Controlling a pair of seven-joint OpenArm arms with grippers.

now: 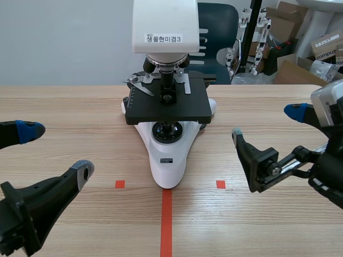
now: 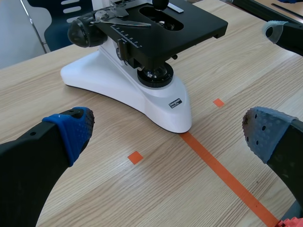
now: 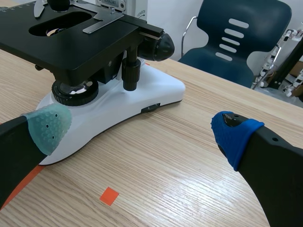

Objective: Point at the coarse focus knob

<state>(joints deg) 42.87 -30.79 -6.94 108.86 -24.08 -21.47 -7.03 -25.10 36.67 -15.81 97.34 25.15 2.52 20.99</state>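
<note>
Black coarse focus knob (image 3: 158, 46) juts from the microscope's (image 3: 118, 101) side. The right pincer (image 3: 142, 130), spread wide like the left pincer (image 2: 168, 135), should aim one fingertip squarely at it, not the stage.

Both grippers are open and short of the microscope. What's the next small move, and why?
Probably ease the right gripper forward toward the coarse focus knob, the black knob on the side of the microscope. It shows unobstructed ahead of that open gripper, and nothing points at it yet.
</note>
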